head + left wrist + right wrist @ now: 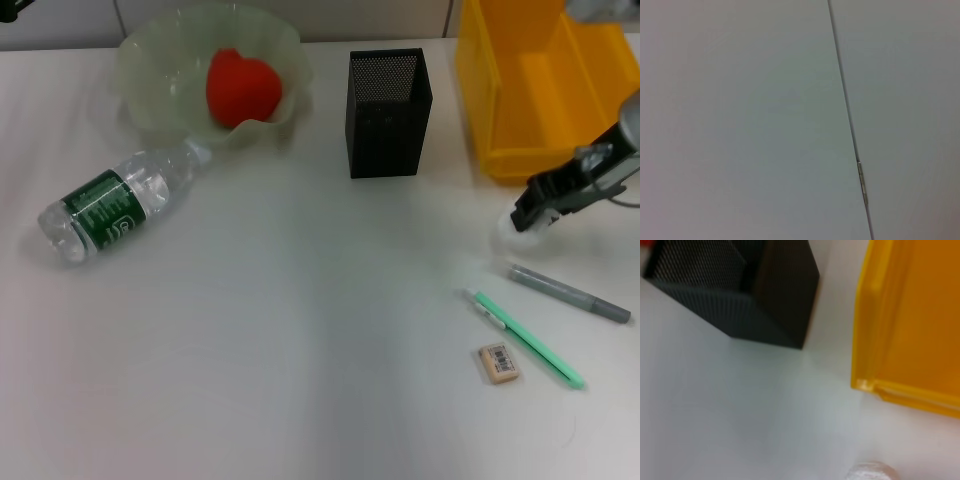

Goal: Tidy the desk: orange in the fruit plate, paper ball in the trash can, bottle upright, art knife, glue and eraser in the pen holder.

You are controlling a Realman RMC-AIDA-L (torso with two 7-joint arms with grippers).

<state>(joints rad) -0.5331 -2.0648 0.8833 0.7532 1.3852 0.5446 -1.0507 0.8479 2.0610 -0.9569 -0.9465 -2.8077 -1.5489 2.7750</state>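
Head view: the right gripper (532, 222), black-fingered, is lowered to the plain white flat desk (300, 350) with its jaws closed around the small white crumpled paper ball (520, 237), a pale, wrinkled wad showing just beneath the fingertips and touching the tabletop. Directly behind the gripper stands the big bright yellow straight-walled plastic trash can (530, 90). To the gripper's left, well apart, is the tall square black mesh pen holder (388, 112), upright. On the near side of the gripper lie a grey pen-like stick (568, 293), a slim green art knife (525, 338) and, just beside the knife, the small beige eraser (499, 362) with a white barcode label. Far to the gripper's left, the round red-orange orange (243, 87) sits inside the pale green translucent fruit plate (150, 75) with a wavy rim; the clear plastic bottle (110, 205) with a dark green label lies on its side in front of that plate.

Right wrist view: the paper ball (871, 472) shows as a white rounded edge near the trash can's corner (912, 325) and the pen holder (740, 290).

The left gripper is out of view.
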